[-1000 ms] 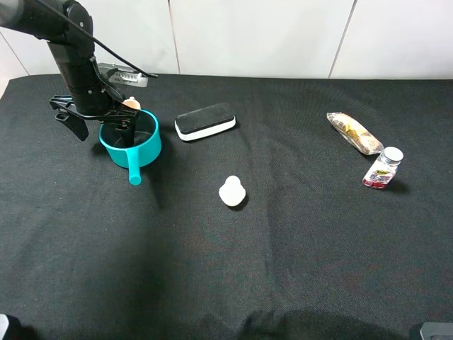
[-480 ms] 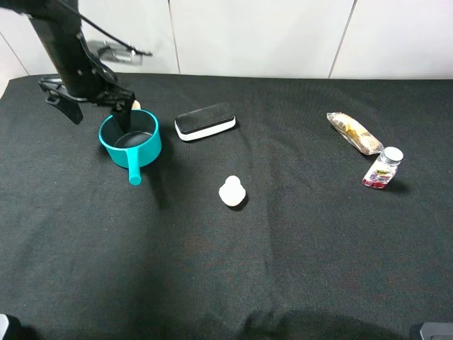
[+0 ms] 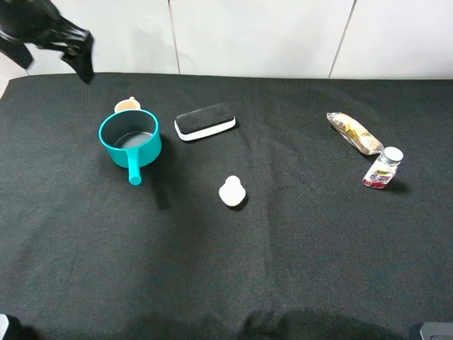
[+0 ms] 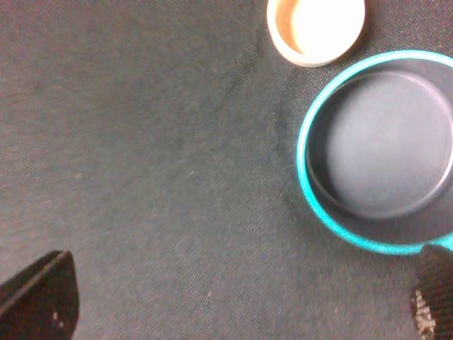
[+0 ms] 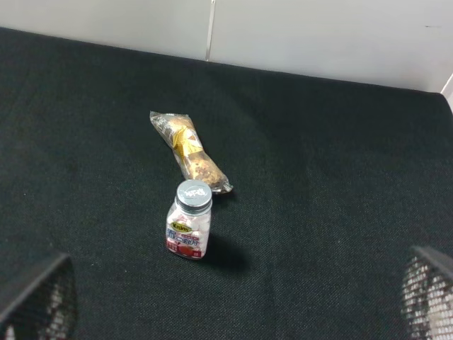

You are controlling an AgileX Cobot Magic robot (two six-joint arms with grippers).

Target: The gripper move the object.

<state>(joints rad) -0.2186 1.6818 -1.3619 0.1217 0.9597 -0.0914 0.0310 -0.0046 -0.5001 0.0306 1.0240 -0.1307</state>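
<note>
The teal saucepan (image 3: 129, 137) stands on the black cloth at the left, its handle pointing toward the front. In the left wrist view it lies under and to one side of the camera, its teal rim (image 4: 306, 167) around a dark grey inside. My left gripper (image 3: 51, 42) is raised above the table's far left corner, apart from the pan. It is open and empty, its two fingertips wide apart in the left wrist view (image 4: 233, 304). My right gripper (image 5: 230, 294) is open and empty over the right side of the table.
A small beige cup (image 3: 127, 105) stands just behind the pan and shows in the left wrist view (image 4: 316, 27). A black-and-white eraser (image 3: 205, 120), a white figure (image 3: 231, 191), a snack packet (image 3: 354, 132) and a small bottle (image 3: 383, 168) lie further right.
My left gripper has lifted off the saucepan's rim and pulled up and back to the far left. The pan has stayed in place and the cup now shows fully.
</note>
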